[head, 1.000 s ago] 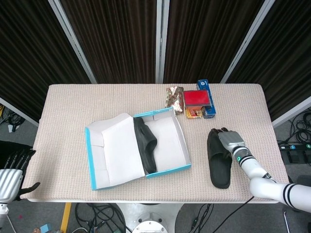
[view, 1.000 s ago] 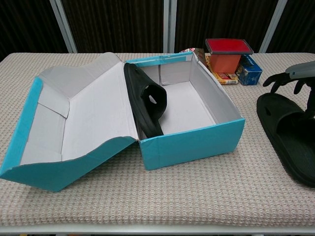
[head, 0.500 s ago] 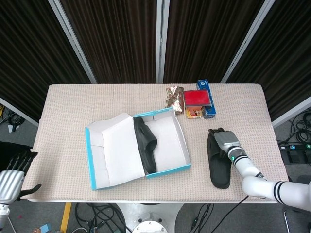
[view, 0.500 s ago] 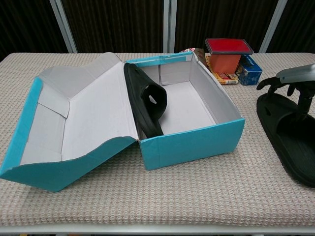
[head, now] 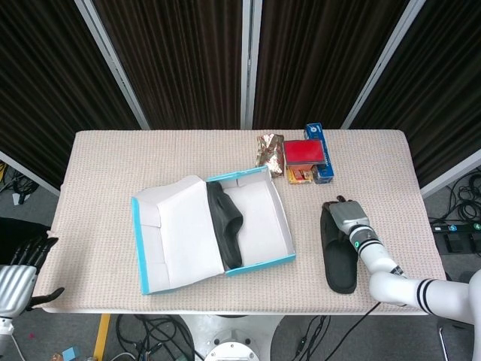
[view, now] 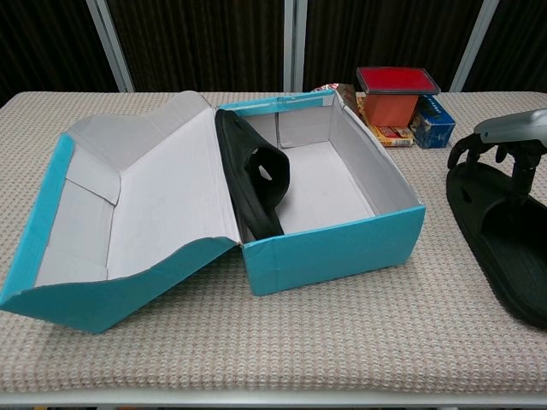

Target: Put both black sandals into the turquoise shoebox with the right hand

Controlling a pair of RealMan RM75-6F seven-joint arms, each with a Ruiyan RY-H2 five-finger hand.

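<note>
Right hand [head: 347,216] reaches forward, fingers curled down; left hand [head: 19,274] is held level.

The shoebox [head: 259,263] is turquoise outside and white inside. Both sandals are plain black: one sandal in the box [head: 224,224], and the other sandal [head: 336,252] at 3 o'clock from it. The counter [head: 113,173] has a beige woven cover. At 1 o'clock stand a red box [head: 304,153], a blue box [head: 319,134] and a shiny brown-gold packet [head: 268,153]. The right hand [head: 347,216] is grey with black fingers.
</note>
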